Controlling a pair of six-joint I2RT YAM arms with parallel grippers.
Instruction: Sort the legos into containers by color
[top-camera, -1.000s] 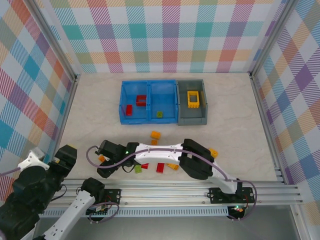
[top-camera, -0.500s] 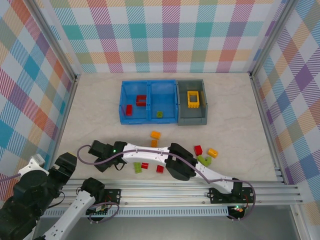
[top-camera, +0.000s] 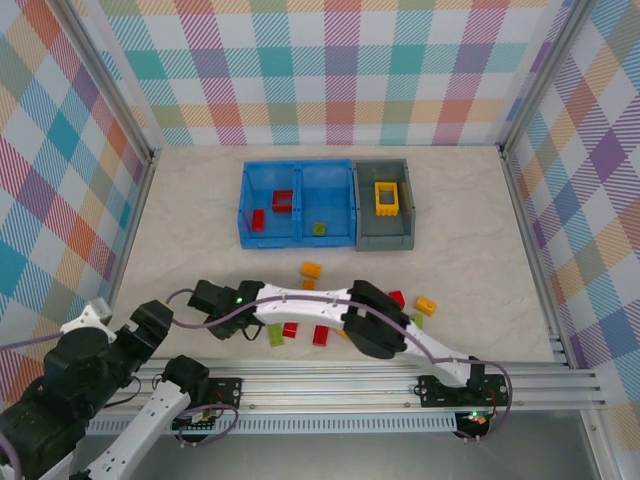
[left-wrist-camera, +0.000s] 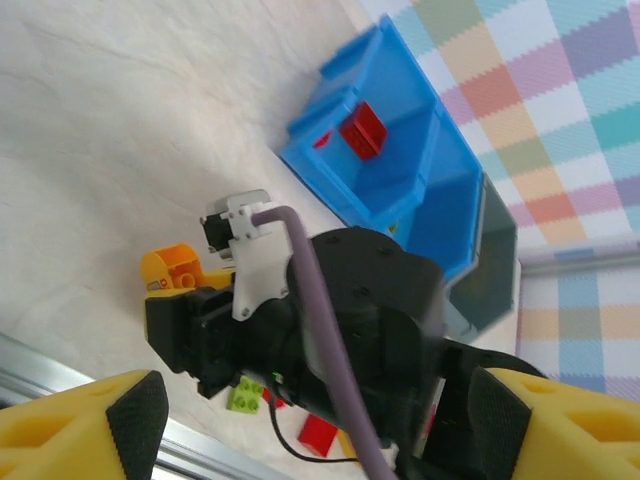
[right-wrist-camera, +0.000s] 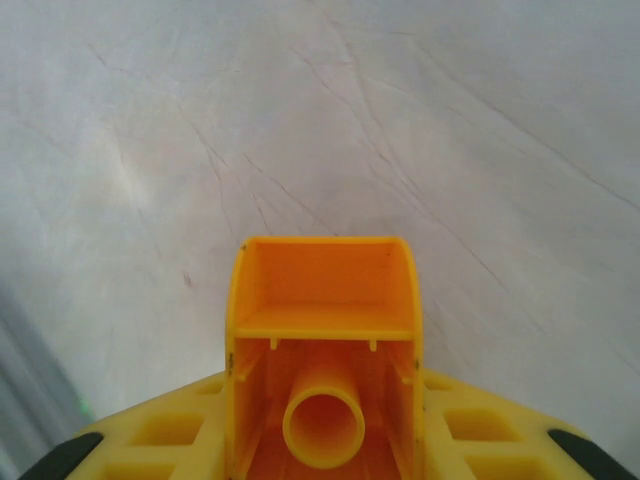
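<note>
A small yellow-orange studded plastic brick (right-wrist-camera: 320, 300) is pinched in the right tool (top-camera: 207, 300). Its hollow underside and centre tube face the wrist camera, and the yellow pads press on both its sides. From where I stand, that tool hangs over the near left part of the pale marbled bench (top-camera: 470, 230), well apart from the bins at the back.

The smaller grey plastic bin (top-camera: 385, 238) holds a hollow yellow square frame (top-camera: 386, 198), so I'd judge this brick belongs there. Set right against its left wall is the wider bright blue two-compartment bin (top-camera: 280, 240). It has red bricks (top-camera: 258, 220) in the left compartment and a lime green brick (top-camera: 318, 229) in the right.

The left tool (top-camera: 152, 322) sits near the right one, its yellow fingers (left-wrist-camera: 135, 405) spread wide and holding nothing.

To carry it well, I'd lift straight up first. The left tool is close by, and a loose red brick (top-camera: 320, 335) and a loose green brick (top-camera: 276, 335) lie just beside the right arm's forearm. Then swing across the bench high enough to clear the blue bin's walls and stop over the middle of the grey bin. Lower into it before parting the pads, so the brick doesn't bounce out. The brick juts out ahead of the pads, so a jerky swing might twist it; a smooth, steady sweep seems wisest.
</note>
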